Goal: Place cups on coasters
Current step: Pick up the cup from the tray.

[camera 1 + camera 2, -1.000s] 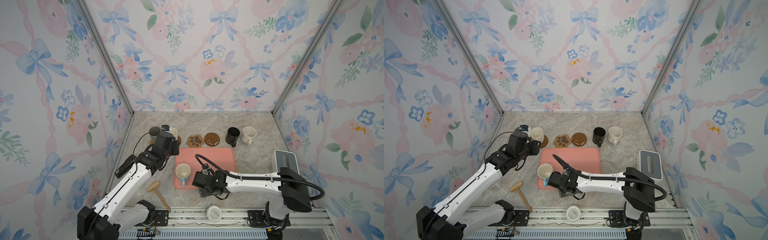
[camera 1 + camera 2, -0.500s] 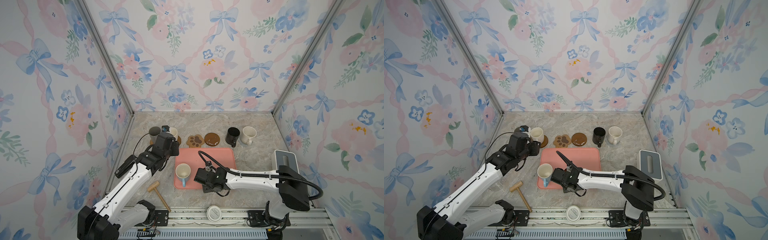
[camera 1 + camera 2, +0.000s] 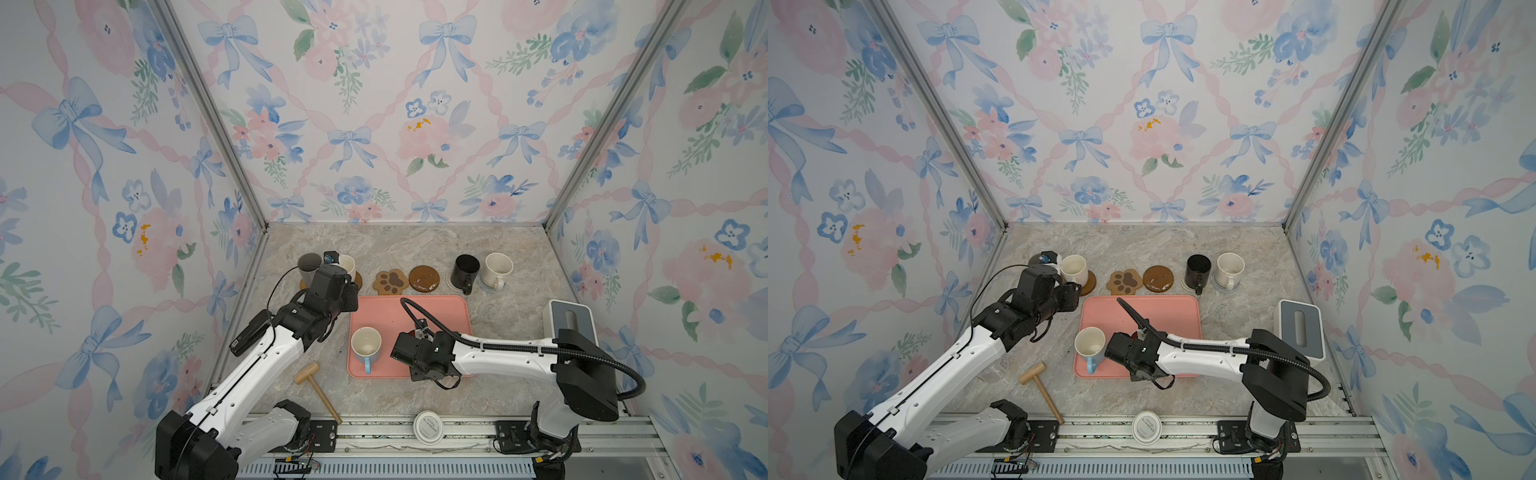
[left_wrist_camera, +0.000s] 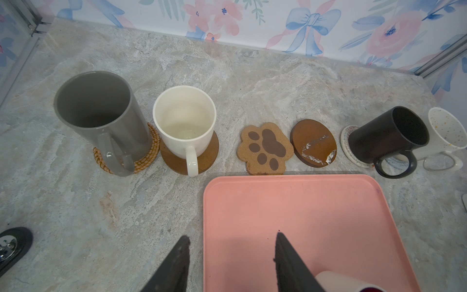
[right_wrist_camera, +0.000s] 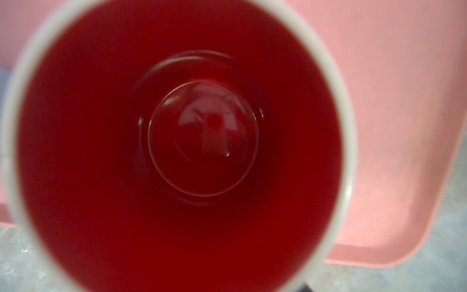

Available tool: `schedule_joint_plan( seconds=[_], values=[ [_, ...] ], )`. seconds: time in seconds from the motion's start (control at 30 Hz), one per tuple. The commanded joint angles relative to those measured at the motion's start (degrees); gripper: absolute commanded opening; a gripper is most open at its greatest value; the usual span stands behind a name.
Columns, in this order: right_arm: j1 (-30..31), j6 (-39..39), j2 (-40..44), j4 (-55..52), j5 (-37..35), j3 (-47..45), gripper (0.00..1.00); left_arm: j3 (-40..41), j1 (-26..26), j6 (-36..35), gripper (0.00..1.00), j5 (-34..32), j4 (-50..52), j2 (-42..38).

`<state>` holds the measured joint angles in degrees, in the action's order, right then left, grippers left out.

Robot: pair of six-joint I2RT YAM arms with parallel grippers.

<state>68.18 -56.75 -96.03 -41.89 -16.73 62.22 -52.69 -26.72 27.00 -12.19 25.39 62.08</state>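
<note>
Seen from above, the far half of the pink tray (image 3: 440,309) lay bare. At its 12 o'clock, the paw coaster (image 3: 390,282) and wooden round coaster (image 3: 424,278) sat uncovered. The blue-handled mug (image 3: 365,347) blocked 7 o'clock; the right arm (image 3: 507,357) crossed from 4 o'clock.

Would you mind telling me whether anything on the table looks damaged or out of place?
The empty round brown wooden coaster beside the brown paw-shaped coaster has whitish scraped patches near one edge, as if its finish chipped.
</note>
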Motion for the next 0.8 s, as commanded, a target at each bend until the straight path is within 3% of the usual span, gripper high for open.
schedule_joint_plan(
  seconds=[0.0,0.53,0.77],
  values=[
    [-1.03,-0.18,-0.74,0.35,-1.55,-0.95,0.45,0.24,-0.26,-1.16,0.51,-0.87,0.72,0.58],
    [-1.82,1.18,-1.38,2.80,-0.52,-1.53,0.19,0.21,-0.26,-1.05,0.51,-0.79,0.71,0.63],
    [-2.24,2.08,-1.53,2.15,-0.66,-1.03,0.00,0.15,-0.26,-1.11,0.51,-0.75,0.72,0.89]
  ],
)
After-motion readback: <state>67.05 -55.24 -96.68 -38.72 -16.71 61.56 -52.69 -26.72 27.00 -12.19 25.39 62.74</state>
